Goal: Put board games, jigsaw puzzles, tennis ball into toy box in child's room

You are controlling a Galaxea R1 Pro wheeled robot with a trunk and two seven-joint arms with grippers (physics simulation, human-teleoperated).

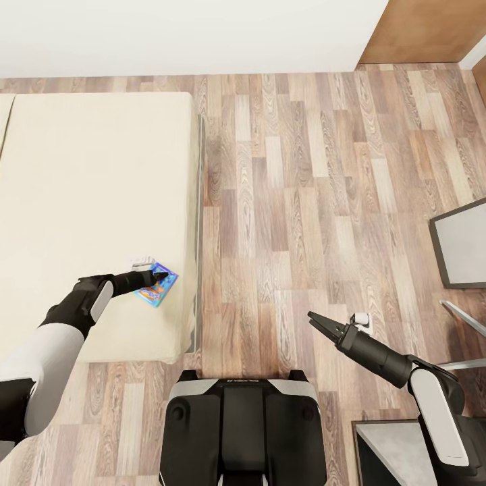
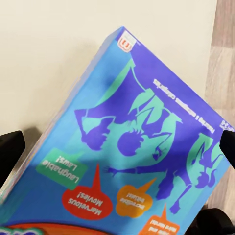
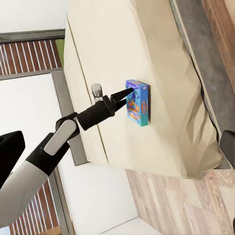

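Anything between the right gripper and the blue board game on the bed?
Head view: bare wood floor, then the bed's grey side edge and a strip of mattress separate the right gripper from the blue board game.

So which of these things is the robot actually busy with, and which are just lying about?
Part of the job:
- small blue printed cardboard game box
- low beige bed it lies on
- left gripper reaching onto it

Just there:
- wood-plank floor
- grey flat panel at the right
- right gripper, open over the floor

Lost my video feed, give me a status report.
Left gripper over blue board game on bed, grasp unclear. Right gripper open, empty. Nothing in the way.
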